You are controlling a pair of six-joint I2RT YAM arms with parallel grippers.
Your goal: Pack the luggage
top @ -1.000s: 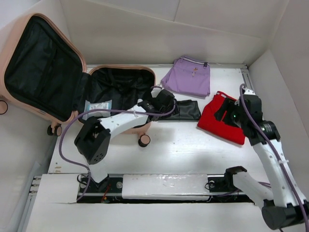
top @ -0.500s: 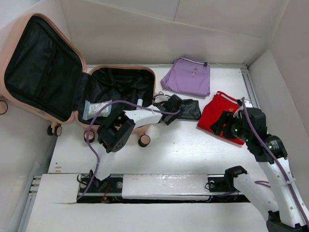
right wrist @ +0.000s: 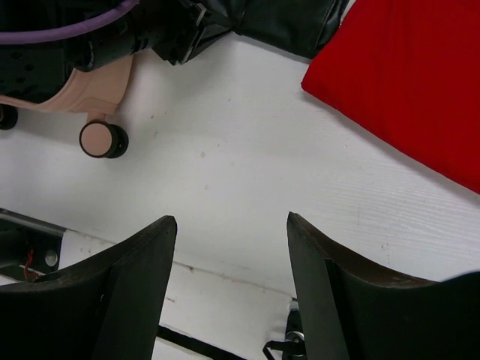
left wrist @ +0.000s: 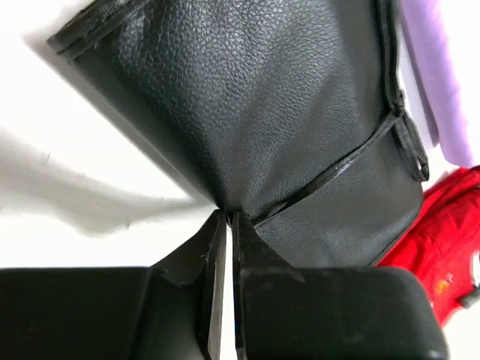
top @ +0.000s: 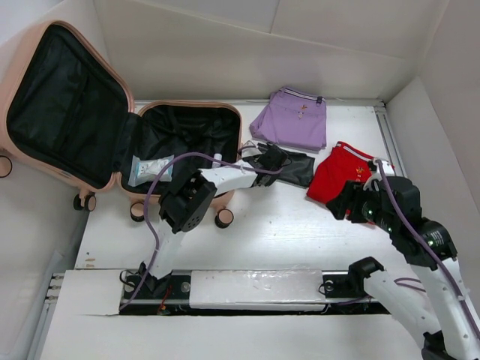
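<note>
The luggage is a peach-pink suitcase lying open at the left, its lid tilted up and its black lining showing. Two casters show in the right wrist view. To its right lies a flat black pouch. My left gripper is shut on the pouch's near edge, and the leather puckers at the fingertips. My right gripper hangs open over bare table, just in front of the red garment, with nothing between its fingers.
A folded purple garment lies at the back, behind the pouch. A white packet sits inside the luggage's base. White walls close in the table at the back and right.
My left gripper reached right to the pouch and closed on its edge. My right arm drew back toward the near side, off the red garment, still open.
</note>
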